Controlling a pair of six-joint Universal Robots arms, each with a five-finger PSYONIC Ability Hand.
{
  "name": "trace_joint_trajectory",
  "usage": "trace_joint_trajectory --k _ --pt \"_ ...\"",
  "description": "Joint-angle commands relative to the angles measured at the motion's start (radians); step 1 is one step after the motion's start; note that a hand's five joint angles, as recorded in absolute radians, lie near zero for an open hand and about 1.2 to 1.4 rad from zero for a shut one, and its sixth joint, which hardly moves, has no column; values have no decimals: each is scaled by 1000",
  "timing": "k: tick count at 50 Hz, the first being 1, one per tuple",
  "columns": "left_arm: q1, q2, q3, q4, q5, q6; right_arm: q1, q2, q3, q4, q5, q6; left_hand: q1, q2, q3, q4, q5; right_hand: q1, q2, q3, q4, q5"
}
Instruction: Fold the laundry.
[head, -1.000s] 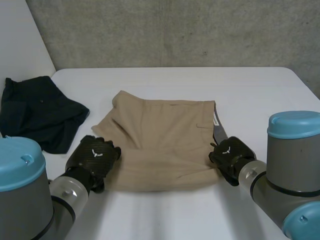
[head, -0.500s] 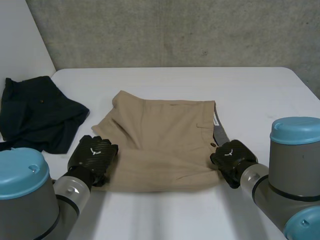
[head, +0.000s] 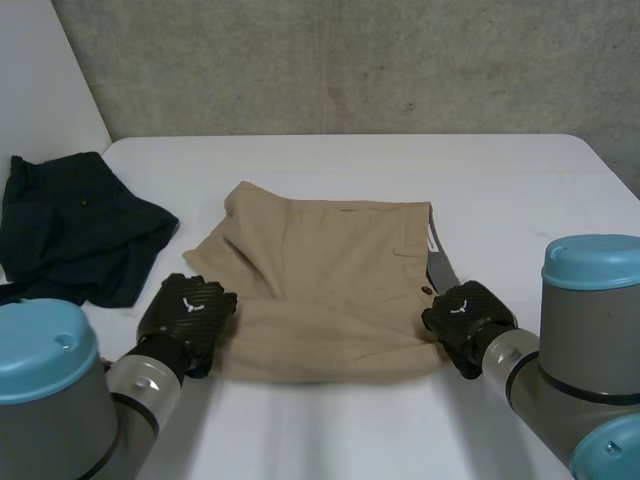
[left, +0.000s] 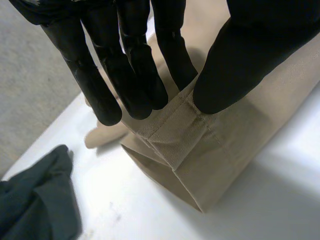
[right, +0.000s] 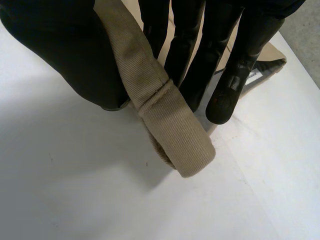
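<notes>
Both hands pinch khaki shorts (near corners): left hand at 8 o'clock, right hand at 4 o'clock.

Head view: left hand covers the near left corner of the tan shorts, and right hand covers the near right corner. The fingers of both are hidden under the hand backs there. Dark garment cut off at the picture edge, also in left wrist view. White label at the waistband too small to read. Right wrist view: thumb hides part of the pinched hem, fingers block most of the shorts behind. Worktop cut off at right side.
</notes>
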Motion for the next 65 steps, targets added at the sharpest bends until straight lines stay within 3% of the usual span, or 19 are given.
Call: trace_joint_trajectory --k 1,7,11,16,21,27,36,46,57,65 --pt "-7 201 -58 -154 2 20 -3 -105 14 137 -4 -62 252 203 208 198 249 408 218 196 205 231" --pt "-27 309 -111 -425 7 111 -5 -208 43 307 -8 -181 252 203 208 198 249 408 218 196 205 231" --pt "-64 355 -141 -536 27 189 -3 -271 86 379 -7 -267 252 203 208 198 249 408 218 196 205 231" --pt "-70 401 -152 -554 62 225 0 -309 113 401 -11 -312 252 203 208 198 249 408 218 196 205 231" --pt "-58 389 -132 -505 83 212 1 -309 126 404 -45 -309 252 203 208 198 249 408 218 196 205 231" --pt "-56 303 -95 -352 74 211 -8 -306 115 389 -76 -295 252 203 208 198 249 408 218 196 205 231" --pt "-27 175 20 -139 70 209 -29 -296 48 246 -84 -168 252 203 208 198 249 408 218 196 205 231" --pt "-25 -73 331 45 -21 189 -29 -89 -173 126 -68 -123 252 203 208 198 249 408 218 196 205 231" --pt "-35 -450 745 62 -99 185 -20 190 -478 16 103 -125 252 203 208 198 249 408 218 196 205 231" --pt "-35 -696 1023 64 -133 180 -19 391 -696 -4 139 -126 252 203 208 198 249 408 218 196 205 231"
